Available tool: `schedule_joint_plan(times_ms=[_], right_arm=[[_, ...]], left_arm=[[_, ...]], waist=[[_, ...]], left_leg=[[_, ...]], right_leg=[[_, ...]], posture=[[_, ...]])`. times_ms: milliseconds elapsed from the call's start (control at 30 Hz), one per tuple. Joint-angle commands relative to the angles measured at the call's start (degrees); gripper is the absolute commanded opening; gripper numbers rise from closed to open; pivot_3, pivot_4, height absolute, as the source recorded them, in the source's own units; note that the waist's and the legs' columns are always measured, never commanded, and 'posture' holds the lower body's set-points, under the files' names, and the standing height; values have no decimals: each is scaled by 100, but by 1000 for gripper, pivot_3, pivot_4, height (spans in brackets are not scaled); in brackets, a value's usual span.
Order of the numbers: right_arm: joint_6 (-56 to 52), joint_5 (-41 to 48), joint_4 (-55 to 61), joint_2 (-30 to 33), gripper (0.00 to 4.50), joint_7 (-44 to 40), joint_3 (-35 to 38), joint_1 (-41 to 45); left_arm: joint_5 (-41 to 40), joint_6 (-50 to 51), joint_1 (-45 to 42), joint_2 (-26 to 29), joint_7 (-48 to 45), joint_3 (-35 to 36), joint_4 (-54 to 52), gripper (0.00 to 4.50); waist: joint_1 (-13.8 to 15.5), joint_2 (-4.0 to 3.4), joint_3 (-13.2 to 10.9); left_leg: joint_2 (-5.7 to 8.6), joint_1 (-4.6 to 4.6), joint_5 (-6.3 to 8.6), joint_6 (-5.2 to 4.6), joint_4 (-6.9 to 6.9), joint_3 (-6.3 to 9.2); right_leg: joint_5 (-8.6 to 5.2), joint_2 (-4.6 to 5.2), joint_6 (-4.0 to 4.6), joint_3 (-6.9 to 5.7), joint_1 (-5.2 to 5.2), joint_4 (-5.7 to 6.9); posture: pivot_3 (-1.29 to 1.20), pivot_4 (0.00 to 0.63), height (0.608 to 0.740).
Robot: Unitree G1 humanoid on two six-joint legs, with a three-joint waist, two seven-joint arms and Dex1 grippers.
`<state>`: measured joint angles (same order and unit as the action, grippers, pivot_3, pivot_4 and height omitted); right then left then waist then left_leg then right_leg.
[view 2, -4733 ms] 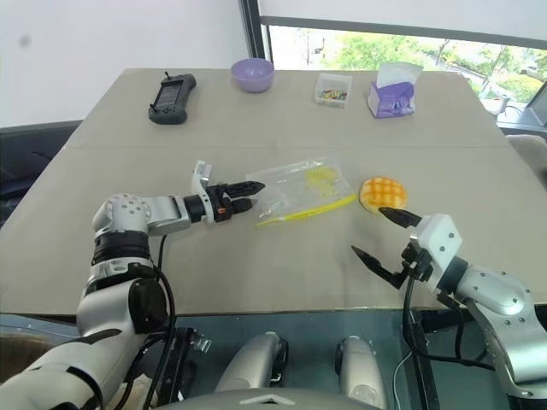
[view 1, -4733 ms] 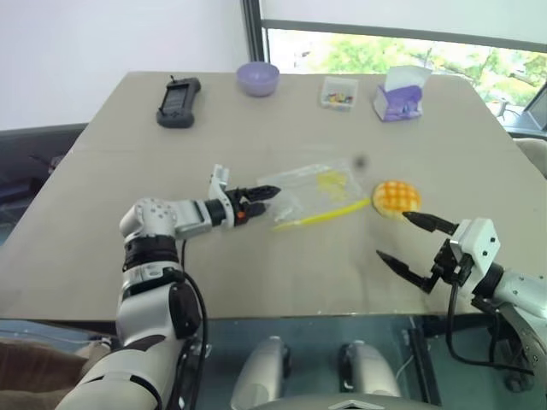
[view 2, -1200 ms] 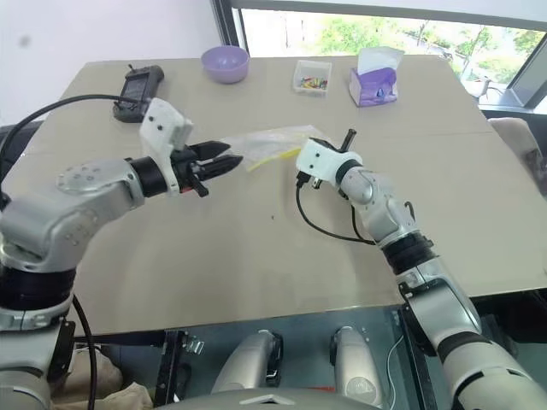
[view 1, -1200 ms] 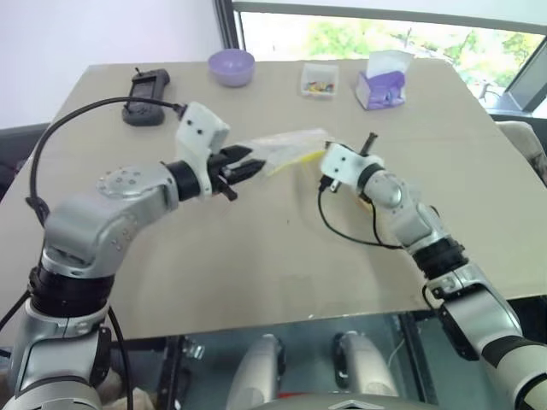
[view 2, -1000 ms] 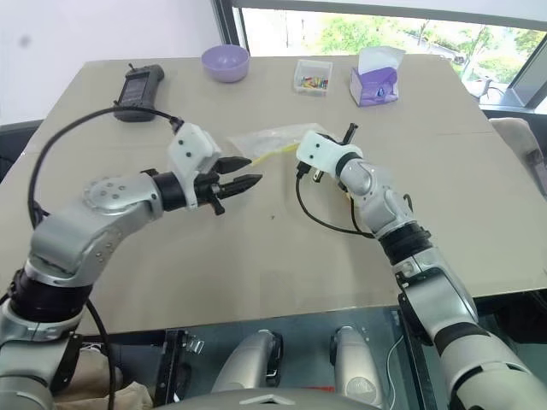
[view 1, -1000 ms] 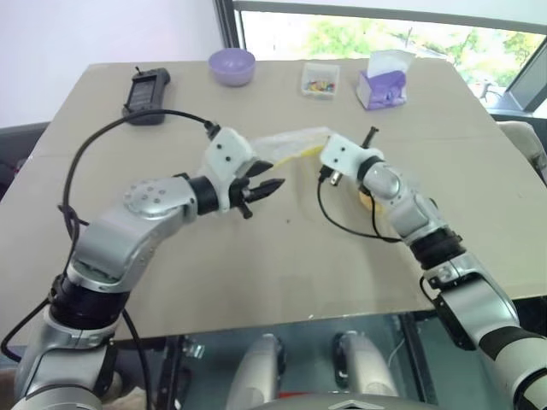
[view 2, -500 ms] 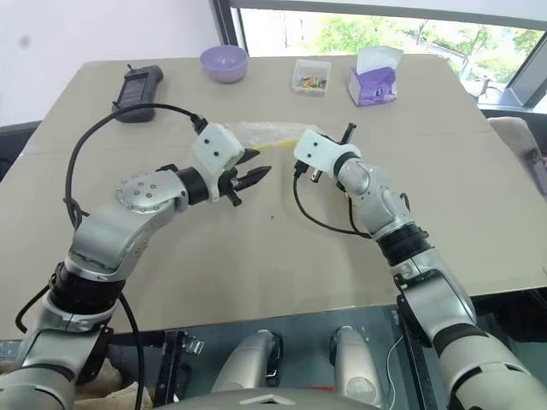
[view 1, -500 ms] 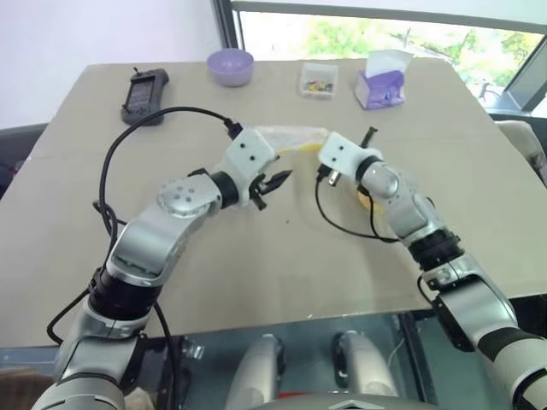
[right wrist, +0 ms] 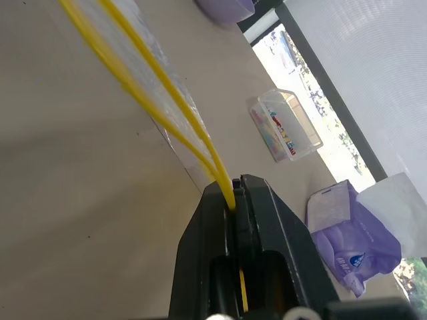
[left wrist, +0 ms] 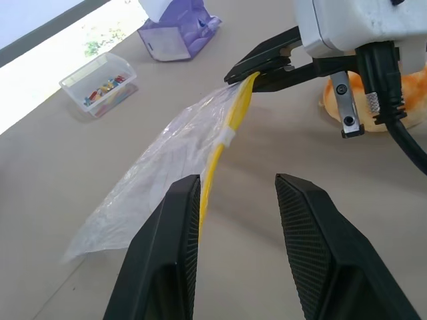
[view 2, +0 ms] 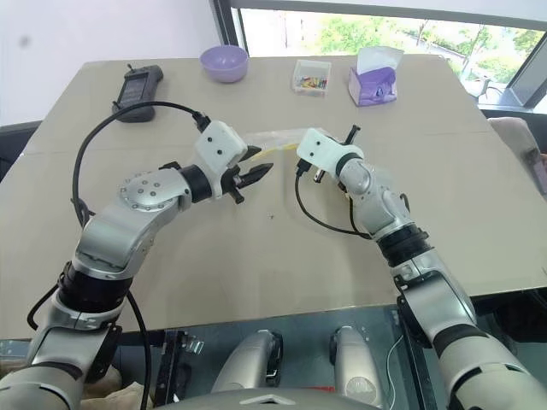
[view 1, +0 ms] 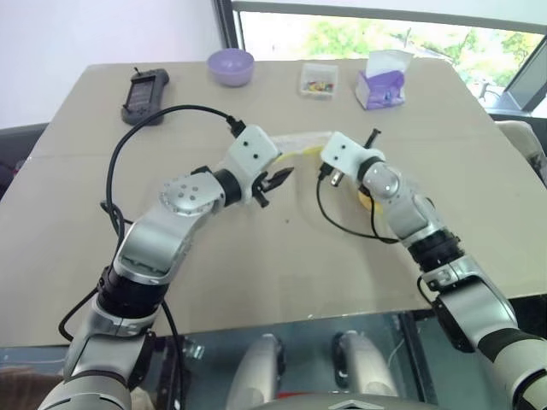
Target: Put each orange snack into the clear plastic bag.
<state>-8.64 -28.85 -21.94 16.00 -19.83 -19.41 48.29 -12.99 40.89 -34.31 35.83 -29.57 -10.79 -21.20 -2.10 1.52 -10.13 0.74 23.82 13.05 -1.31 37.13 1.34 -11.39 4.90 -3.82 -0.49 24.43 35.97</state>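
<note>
beige table [view 1: 256,282]: r claw [left wrist: 257,72] clenched on bag [left wrist: 167,160] seal; l claw [left wrist: 233,200] released; film limp, slippery, so grip strip.

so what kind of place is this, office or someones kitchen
Probably an office or lab room, not a kitchen: a broad beige table beside a big window onto trees, holding a purple tissue pack and a black handheld device.

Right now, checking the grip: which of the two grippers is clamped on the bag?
The right gripper, shut on the yellow seal strip of the bag. The left gripper is open, touching nothing.
</note>
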Motion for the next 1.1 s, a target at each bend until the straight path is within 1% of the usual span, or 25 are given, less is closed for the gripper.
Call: schedule_joint_plan(times_ms=[33, 67, 267, 467, 833, 867, 900, 967, 1100], right_arm=[[-24, 31, 306, 41, 0, -39, 56, 8], [-31, 30, 322, 41, 0, -50, 46, -7], [-99, 17, 357, 37, 0, -90, 40, -53], [-105, 20, 343, 52, 0, -92, 31, -66], [-172, -5, 634, 50, 0, -166, -28, -197], [-185, -8, 665, 53, 0, -168, -26, -215], [-198, -11, 691, 56, 0, -168, -23, -229], [-221, -12, 730, 67, 0, -173, -17, -244], [-229, -13, 786, 96, 0, -157, -1, -256]], left_arm=[[233, -44, -166, -42, 98, 90, 12, 1897], [319, -53, -185, -49, 138, 64, 53, 1897], [255, 97, -257, -345, 124, 129, -70, 1897], [557, 238, -331, -344, 164, -23, 119, 1897], [879, 191, -494, -566, 57, -308, 383, 1897], [902, 195, -496, -566, 41, -335, 391, 1354], [919, 196, -493, -566, 27, -350, 397, 1123], [966, 177, -479, -550, -18, -382, 420, 51], [1096, 79, -471, -511, -76, -429, 487, 51]], waist=[[0, 0, 0], [0, 0, 0], [4, 0, 0], [-3, 0, 0], [2, 0, 0], [2, 0, 0], [1, 0, 0], [-4, 0, 0], [-2, 0, 0]], left_leg=[[0, 0, 0, 0, 0, 0], [0, 0, 0, 0, 0, 0], [0, 0, 0, 0, 4, 0], [0, -1, 0, 0, 4, 0], [0, 0, 0, 0, 7, 0], [0, 0, 0, 0, 7, -1], [0, 0, 0, 0, 7, 0], [0, -1, 0, 0, 7, 0], [0, -1, 0, 0, 9, 0]], right_leg=[[0, 0, 0, 0, 0, 0], [0, 0, 0, 0, 0, 0], [0, 0, 0, 0, 0, 2], [0, -1, 0, 0, 0, 6], [0, 0, 0, 0, 0, 7], [0, 0, 0, 0, 0, 7], [0, 0, 0, 1, 0, 8], [0, -1, 0, 0, 0, 11], [0, -1, 0, 1, 0, 12]], posture=[[0, 150, 740], [0, 150, 740], [0, 150, 740], [0, 150, 740], [0, 150, 740], [0, 150, 740], [0, 150, 740], [0, 150, 740], [0, 150, 740]])
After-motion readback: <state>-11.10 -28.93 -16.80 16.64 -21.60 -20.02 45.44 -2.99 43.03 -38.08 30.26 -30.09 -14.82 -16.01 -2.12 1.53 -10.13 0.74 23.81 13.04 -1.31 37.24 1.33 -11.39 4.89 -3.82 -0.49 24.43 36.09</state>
